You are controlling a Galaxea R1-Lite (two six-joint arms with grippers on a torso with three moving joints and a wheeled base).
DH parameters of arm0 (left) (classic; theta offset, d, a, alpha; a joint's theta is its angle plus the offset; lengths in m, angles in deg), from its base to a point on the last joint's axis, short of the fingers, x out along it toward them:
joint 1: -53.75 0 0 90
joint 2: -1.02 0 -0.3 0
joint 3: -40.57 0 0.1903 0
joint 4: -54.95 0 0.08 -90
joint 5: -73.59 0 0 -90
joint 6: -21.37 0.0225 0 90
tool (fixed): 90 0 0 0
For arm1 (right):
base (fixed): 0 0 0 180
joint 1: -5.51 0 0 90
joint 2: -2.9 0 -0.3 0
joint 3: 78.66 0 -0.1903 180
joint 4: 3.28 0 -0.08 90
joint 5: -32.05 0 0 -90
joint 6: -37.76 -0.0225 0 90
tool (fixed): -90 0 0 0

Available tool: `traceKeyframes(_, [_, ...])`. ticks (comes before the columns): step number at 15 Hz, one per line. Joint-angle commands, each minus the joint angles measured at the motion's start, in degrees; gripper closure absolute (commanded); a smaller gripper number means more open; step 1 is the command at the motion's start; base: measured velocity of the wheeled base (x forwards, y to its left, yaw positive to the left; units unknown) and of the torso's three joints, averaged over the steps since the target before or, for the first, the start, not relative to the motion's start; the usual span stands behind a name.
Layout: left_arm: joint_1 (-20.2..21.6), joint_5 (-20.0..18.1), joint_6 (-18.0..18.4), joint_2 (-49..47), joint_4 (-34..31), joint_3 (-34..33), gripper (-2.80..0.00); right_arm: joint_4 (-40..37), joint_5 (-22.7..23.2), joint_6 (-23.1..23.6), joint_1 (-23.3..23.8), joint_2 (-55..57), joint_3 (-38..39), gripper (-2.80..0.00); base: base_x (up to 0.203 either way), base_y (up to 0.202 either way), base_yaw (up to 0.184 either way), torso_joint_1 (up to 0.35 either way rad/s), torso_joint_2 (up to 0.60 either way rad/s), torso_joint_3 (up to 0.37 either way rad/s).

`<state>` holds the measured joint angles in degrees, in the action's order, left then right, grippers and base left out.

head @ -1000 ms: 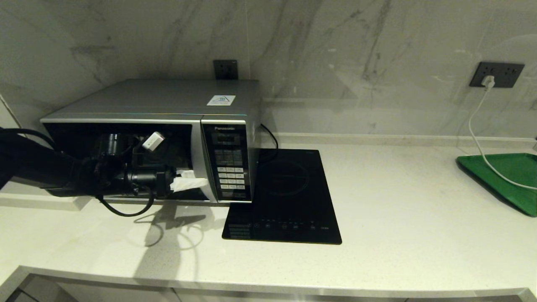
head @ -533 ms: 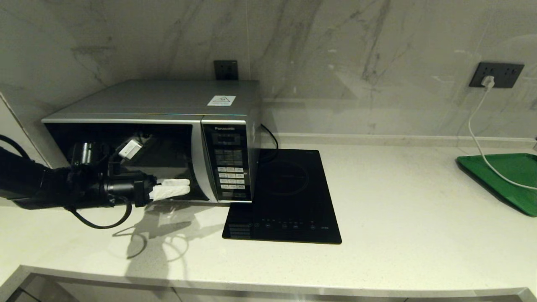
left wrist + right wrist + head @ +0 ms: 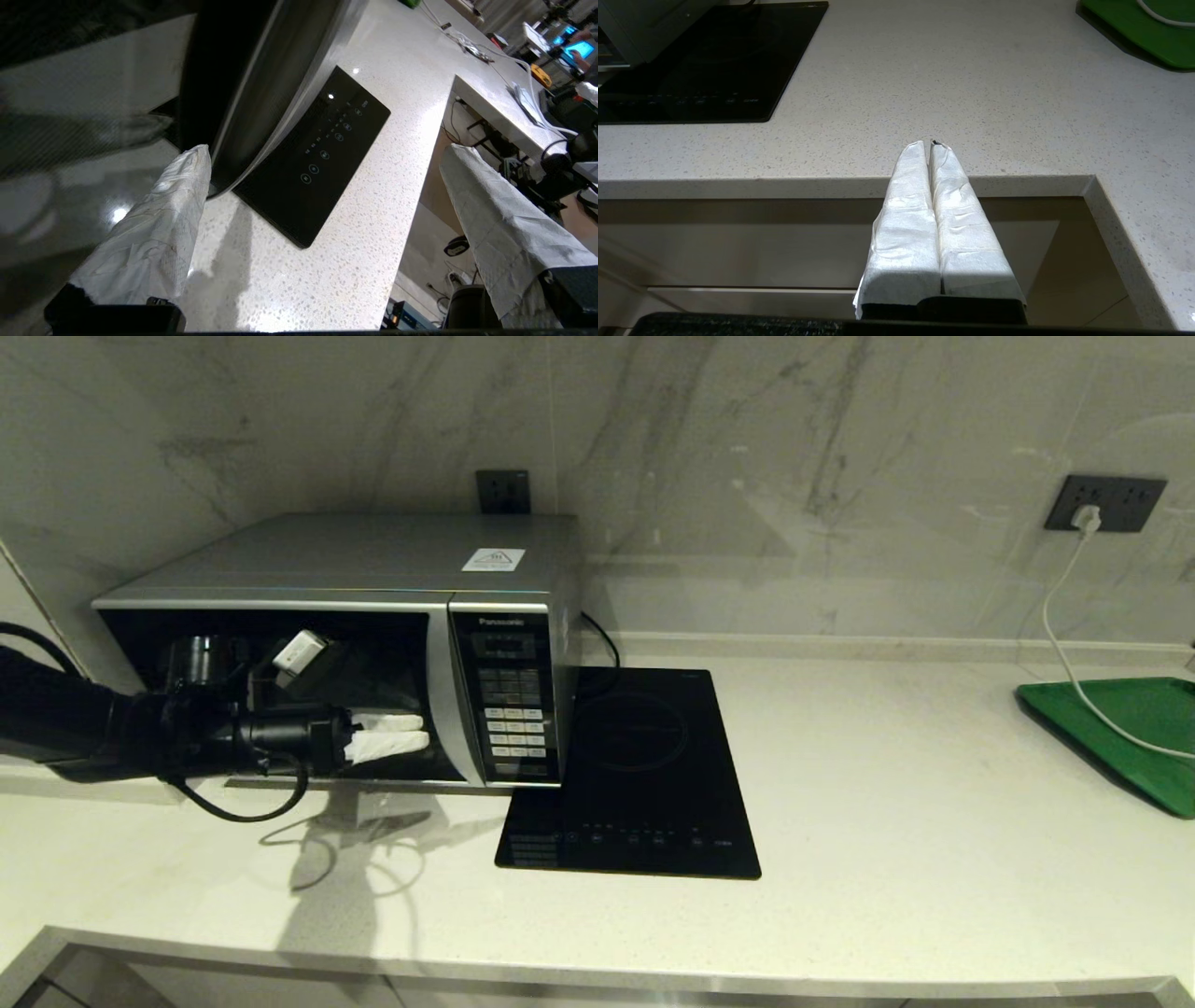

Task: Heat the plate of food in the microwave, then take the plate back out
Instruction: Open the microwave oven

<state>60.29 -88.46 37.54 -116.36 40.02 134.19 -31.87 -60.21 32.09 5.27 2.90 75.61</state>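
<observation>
left gripper (image 3: 420, 733) gapes wide before microwave (image 3: 373, 616) door.

Head camera overlooks the counter (image 3: 840, 896); both wrist cameras, closer, share its black hob (image 3: 635, 775).

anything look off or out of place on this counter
One oddity: a white charging cable from the wall outlet trails across the green tray. Otherwise nothing looks spilled, tilted or damaged, and the microwave door looks shut.

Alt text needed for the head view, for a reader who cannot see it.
The left claw, open, hovers before the dark glass door of the silver-grey boxy microwave. A flat black induction hob lies beside it on the pale speckled counter, a green rectangular tray far right.
</observation>
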Motion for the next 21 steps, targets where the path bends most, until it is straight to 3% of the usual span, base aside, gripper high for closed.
traceKeyframes(1, [-1.97, -0.46, -0.16, -0.65, 0.09, 1.04, -2.80, -0.08, -0.03, -0.04, -0.02, 0.09, -0.01, 0.00, 0.000, 0.000, 0.000, 0.000, 0.00, 0.000])
traceKeyframes(4, [-5.14, -0.49, -0.69, -0.49, 0.00, 0.87, -2.80, -0.04, -0.03, -0.04, -0.02, 0.09, -0.01, 0.00, 0.000, 0.000, 0.000, 0.000, 0.00, 0.000])
traceKeyframes(9, [-5.61, -2.06, -0.93, -1.01, -0.49, 0.74, -2.80, -0.06, -0.03, -0.04, -0.02, 0.09, -0.01, 0.00, 0.000, 0.000, 0.000, 0.000, 0.00, 0.000])
traceKeyframes(15, [-0.07, -7.93, -1.08, 3.04, -10.69, -2.19, -2.80, -0.04, -0.03, -0.04, -0.02, 0.09, -0.01, 0.00, 0.000, 0.000, 0.000, 0.000, 0.00, 0.000])
traceKeyframes(19, [1.56, -7.44, -0.65, 1.37, -10.90, -3.75, -2.80, -0.05, -0.03, -0.04, -0.02, 0.09, -0.01, 0.00, 0.000, 0.000, 0.000, 0.000, 0.00, 0.000])
traceKeyframes(21, [3.91, -5.18, 0.04, 2.13, -10.67, -5.38, -2.80, -0.04, -0.03, -0.04, -0.02, 0.09, -0.01, 0.00, 0.000, 0.000, 0.000, 0.000, 0.00, 0.000])
